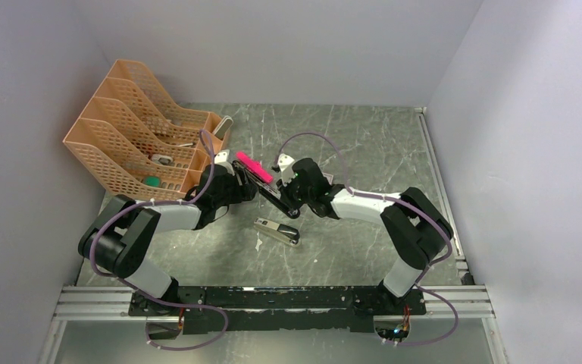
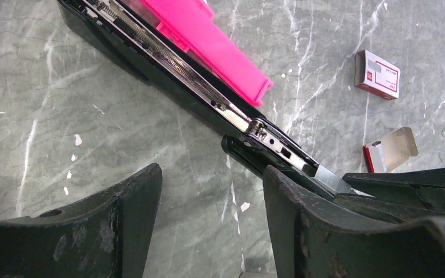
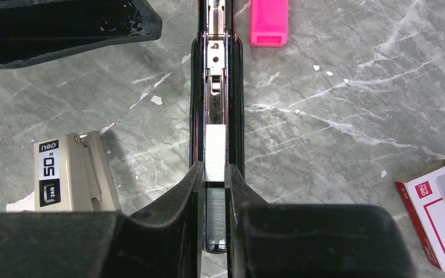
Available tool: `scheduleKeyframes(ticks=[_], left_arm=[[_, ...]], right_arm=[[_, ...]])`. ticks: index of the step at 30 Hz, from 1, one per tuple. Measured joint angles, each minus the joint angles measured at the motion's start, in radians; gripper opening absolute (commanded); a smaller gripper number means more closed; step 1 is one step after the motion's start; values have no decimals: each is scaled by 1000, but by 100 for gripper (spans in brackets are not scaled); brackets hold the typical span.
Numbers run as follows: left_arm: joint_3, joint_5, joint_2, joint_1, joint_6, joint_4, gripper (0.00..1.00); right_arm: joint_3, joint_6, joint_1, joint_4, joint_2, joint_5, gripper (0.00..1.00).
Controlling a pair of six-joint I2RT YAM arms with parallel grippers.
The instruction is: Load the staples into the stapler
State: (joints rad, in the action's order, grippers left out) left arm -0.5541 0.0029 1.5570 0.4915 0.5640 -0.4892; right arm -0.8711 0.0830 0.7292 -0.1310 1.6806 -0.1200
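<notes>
**STAPLE STRIP LINED UP WITH OPEN STAPLER**

The right gripper is seen pinched almost shut on the staples. The silvery strip is held lengthwise, evidently so that it can be slid straight along the channel. Toward twelve o'clock from the jaws, in the right wrist view, the stapler is laid open with its silver rail and spring bared to receive the strip. The strip's front end appears to be set in the rail, though contact cannot be confirmed.

At eleven o'clock the left gripper is shown spread wide with nothing grasped, seemingly stationed close so the body can be steadied. A pink plastic piece is seen at one o'clock, a white box with red print at four o'clock, and a grey second stapler at nine o'clock.
</notes>
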Motion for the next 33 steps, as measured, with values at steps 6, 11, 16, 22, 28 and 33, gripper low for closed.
scheduleKeyframes(ticks=[6, 11, 16, 22, 28, 33], left_arm=[[0, 0, 0, 2, 0, 0, 69], [0, 0, 0, 2, 0, 0, 69], [0, 0, 0, 3, 0, 0, 69], [0, 0, 0, 3, 0, 0, 69], [0, 0, -1, 3, 0, 0, 69], [0, 0, -1, 3, 0, 0, 69]], right_arm=[[-24, 1, 0, 36, 7, 0, 1], [-72, 1, 3, 94, 29, 1, 1], [-116, -1, 16, 142, 52, 26, 1], [-132, -14, 43, 167, 58, 89, 5], [-149, -22, 55, 187, 65, 117, 9], [-149, -26, 56, 187, 65, 121, 4]])
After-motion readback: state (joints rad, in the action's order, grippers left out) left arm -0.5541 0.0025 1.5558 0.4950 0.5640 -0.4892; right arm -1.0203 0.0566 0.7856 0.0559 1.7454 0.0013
